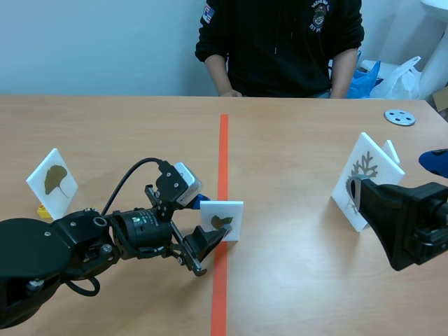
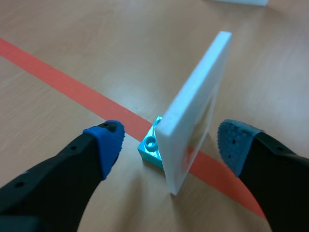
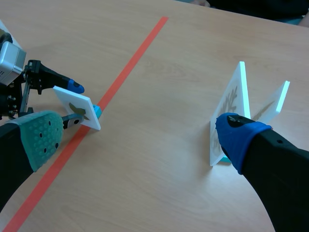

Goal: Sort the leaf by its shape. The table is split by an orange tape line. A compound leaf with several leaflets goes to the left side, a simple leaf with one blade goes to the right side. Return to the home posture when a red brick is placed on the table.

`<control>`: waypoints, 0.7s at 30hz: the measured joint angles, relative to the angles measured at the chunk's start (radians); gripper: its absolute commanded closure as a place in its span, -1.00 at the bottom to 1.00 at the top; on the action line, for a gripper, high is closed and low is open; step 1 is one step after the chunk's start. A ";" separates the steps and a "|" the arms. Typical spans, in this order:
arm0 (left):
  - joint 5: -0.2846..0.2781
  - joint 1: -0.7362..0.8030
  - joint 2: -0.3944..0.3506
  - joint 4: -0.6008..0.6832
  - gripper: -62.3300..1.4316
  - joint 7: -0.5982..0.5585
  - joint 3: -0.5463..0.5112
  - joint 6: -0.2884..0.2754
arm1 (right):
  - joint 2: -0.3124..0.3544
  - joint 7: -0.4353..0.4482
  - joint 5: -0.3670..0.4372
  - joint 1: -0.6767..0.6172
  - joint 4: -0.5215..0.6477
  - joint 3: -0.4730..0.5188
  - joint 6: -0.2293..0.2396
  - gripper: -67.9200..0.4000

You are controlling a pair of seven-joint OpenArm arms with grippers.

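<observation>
Left hand [image 2: 170,140] — around upright leaf card [image 2: 193,106]

Count of white leaf cards: four.
- left card [image 1: 52,180], near left
- centre card [image 1: 222,220], at the tape line [image 1: 223,154]
- front right card [image 1: 364,178] and rear right card [image 1: 392,150], together at right

Base bricks seen: two, yellow brick [image 1: 43,210] and blue brick [image 2: 150,147].
Grey disc [image 1: 400,117]: one, far right.
Person [image 1: 280,42]: one.
</observation>
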 measured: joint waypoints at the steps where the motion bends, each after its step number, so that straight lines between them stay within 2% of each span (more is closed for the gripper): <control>1: -0.003 -0.003 0.005 -0.004 -0.14 -0.002 0.000 0.006 | 0.000 0.000 0.000 0.000 0.000 0.000 0.000 -1.00; 4: -0.008 -0.011 0.010 -0.005 0.06 -0.010 0.000 0.010 | 0.000 0.000 0.000 0.000 0.000 0.000 0.000 -1.00; 8: -0.040 -0.010 0.010 -0.005 0.47 -0.010 0.000 0.013 | 0.000 0.000 0.000 0.000 0.000 0.000 0.000 -1.00; 13: -0.040 -0.010 0.010 -0.005 0.51 -0.011 0.000 0.013 | 0.000 0.000 0.000 0.000 0.000 0.000 0.000 -1.00; 16: -0.040 -0.010 0.010 -0.005 0.68 -0.012 0.000 0.013 | 0.000 0.000 0.000 0.000 0.000 0.000 0.000 -1.00; 21: -0.039 -0.010 0.003 -0.005 0.68 -0.053 0.000 0.013 | 0.000 0.000 0.000 0.000 0.000 0.000 0.000 -1.00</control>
